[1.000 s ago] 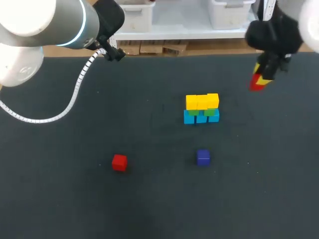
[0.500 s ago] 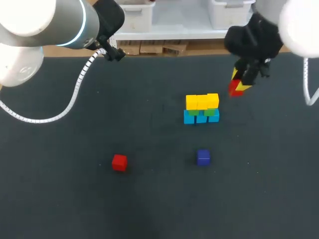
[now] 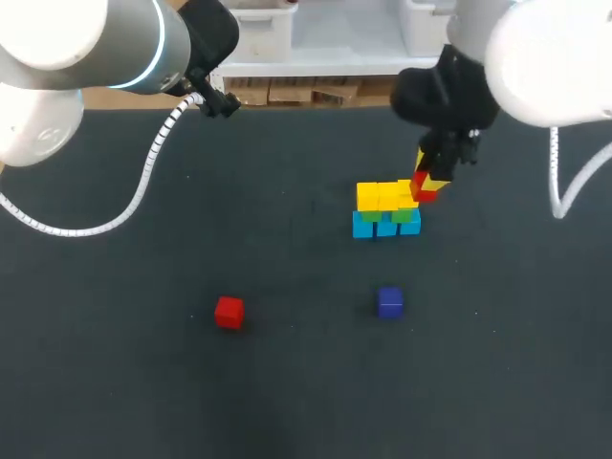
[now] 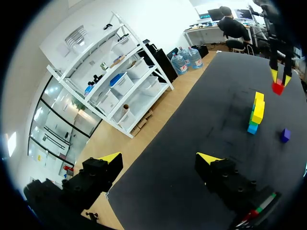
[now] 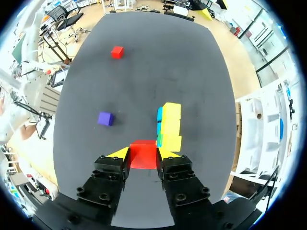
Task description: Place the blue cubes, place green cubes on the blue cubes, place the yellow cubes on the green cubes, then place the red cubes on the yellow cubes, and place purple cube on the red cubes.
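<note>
Table: a dark table (image 3: pixel 115 363) carries all the cubes but the held red one.
Left gripper: the left gripper (image 4: pixel 159 158) hangs above the table's far left corner, its fingers spread wide with nothing between them.
Loose red cube: the loose red cube (image 3: pixel 229 312) sits alone left of the table's middle, toward the near edge.
Stack: just right of the middle, toward the far edge, a row of blue cubes (image 3: pixel 385 226) lies on the table. Green cubes (image 3: pixel 403 215) rest on them, and yellow cubes (image 3: pixel 385 195) form the top row.
Purple cube: the purple cube (image 3: pixel 389 302) sits on the table near the stack, on its near-edge side, apart from it.
Right gripper: the right gripper (image 3: pixel 426 178) is clamped on the held red cube (image 5: pixel 143 155), one finger on each side.
Held red cube: it hangs in the air at the right end of the yellow row, not resting on it.
</note>
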Tool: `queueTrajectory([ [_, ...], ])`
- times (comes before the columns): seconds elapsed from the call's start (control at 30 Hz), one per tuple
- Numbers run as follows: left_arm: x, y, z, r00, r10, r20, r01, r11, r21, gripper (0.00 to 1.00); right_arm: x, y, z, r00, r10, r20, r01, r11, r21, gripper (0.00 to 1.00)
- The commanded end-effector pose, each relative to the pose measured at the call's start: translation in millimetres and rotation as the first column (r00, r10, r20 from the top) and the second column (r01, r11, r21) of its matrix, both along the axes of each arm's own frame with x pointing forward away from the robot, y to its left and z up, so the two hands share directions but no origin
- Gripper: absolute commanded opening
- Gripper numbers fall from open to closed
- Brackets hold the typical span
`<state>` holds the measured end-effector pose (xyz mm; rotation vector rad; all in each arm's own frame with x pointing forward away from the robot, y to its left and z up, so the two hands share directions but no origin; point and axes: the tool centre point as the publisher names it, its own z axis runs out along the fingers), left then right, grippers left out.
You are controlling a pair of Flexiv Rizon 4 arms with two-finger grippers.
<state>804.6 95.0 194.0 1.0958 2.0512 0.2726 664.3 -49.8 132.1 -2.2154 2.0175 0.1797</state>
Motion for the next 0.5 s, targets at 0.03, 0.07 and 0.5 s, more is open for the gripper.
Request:
queueTrajectory([
  [0.03,1.6,0,0.4,1.000,-0.003,-0.003,0.003,1.000,0.000,1.00,9.9,14,0,1.000,0.007,-0.013,-0.008,1.000,-0.026,0.00],
  [0.07,1.6,0,0.4,1.000,-0.003,-0.003,0.003,1.000,0.000,1.00,10.3,15,0,1.000,0.012,-0.014,-0.013,1.000,-0.028,0.00],
  [0.5,1.6,0,0.4,1.000,-0.003,-0.003,0.003,1.000,0.000,1.00,28.9,21,-12,0.999,-0.001,-0.041,-0.001,0.999,-0.043,0.00],
])
